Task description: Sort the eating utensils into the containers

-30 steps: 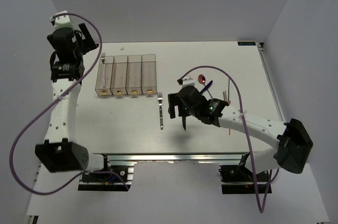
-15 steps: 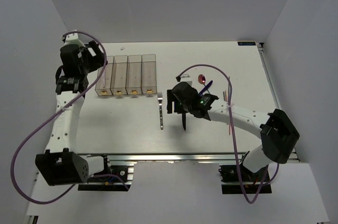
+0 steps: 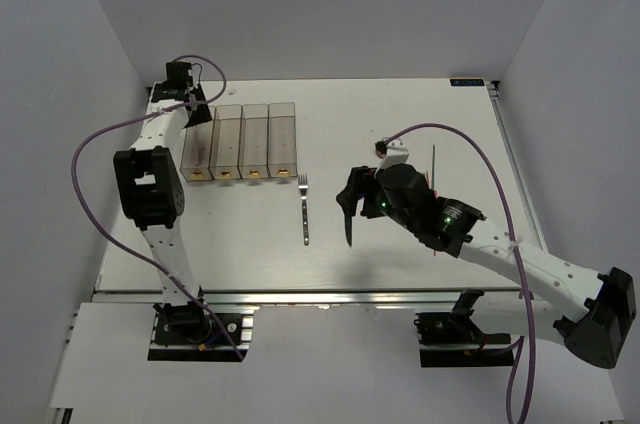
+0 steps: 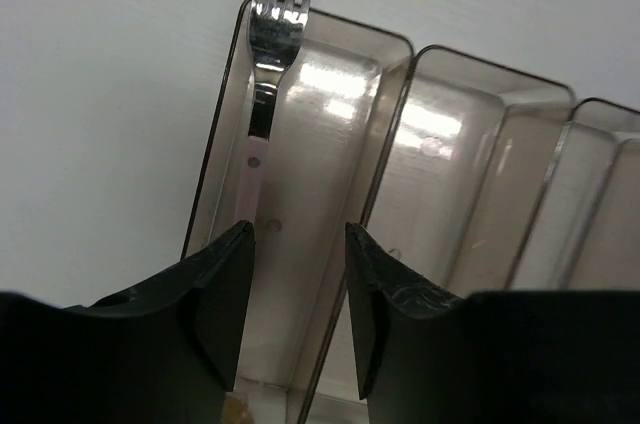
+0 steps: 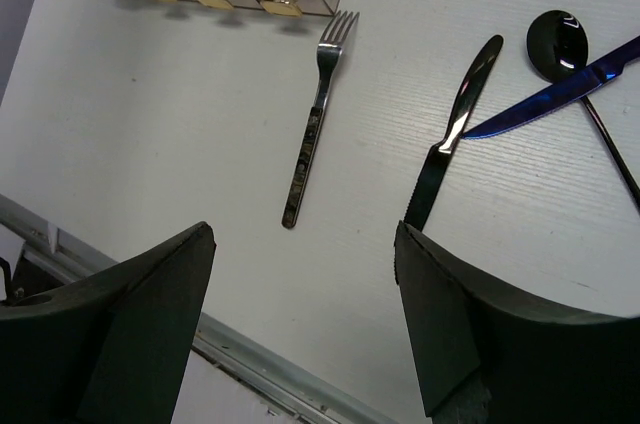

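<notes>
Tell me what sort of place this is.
Probably a robotics lab test cell: a white table boxed in by plain panels, cabled robot arms on an aluminium rail, a fork laid out near clear bins.

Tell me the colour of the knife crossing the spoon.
Blue; the knife shows best in the right wrist view.

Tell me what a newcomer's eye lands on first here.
A silver fork with a pale pink handle lies in the end compartment of the row of four clear plastic bins, tines poking past the rim, with the open left gripper above it. On the white table a second silver fork lies alone. To its right a black knife, blue knife and dark spoon lie bunched together.
</notes>
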Robot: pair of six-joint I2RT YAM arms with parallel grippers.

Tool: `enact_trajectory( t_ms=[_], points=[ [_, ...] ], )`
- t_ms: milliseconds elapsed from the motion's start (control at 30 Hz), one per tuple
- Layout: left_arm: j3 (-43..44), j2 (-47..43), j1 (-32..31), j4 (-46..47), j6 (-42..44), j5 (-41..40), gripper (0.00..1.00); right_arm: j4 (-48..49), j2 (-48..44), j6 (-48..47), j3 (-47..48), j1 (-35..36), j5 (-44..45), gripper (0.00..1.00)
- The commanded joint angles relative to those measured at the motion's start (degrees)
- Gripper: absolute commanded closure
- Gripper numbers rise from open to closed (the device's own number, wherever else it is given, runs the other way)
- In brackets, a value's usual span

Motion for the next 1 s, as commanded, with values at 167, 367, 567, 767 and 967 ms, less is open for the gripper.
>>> enact_trajectory(
  t_ms=[167,367,567,767,967],
  points=[
    [1.9,1.7,-1.9,-1.4,4.5,-6.0,0.48,2.9,-2.7,-4.2,-3.7,-0.1,-2.3,0.22],
    [1.3,3.8,-3.0,-1.6,5.2,-10.5,0.48,3.9,-2.3,-6.0,-4.3,-0.1,-3.5,0.21],
    [-0.1,4.0,-3.0,-0.6,6.3,-13.6,0.49,5.0,-2.1,-6.6,-5.1,-0.1,-4.8,0.21],
    [0.8,6.3,-3.0,-0.6,7.2,-13.8,0.51,5.5,-1.7,-7.1,-5.2,-0.1,-5.4,0.21],
    [2.2,8.2,-2.9,-1.0,8.0,-13.7,0.54,5.8,-1.1,-7.5,-5.0,-0.1,-6.0,0.21]
  ],
)
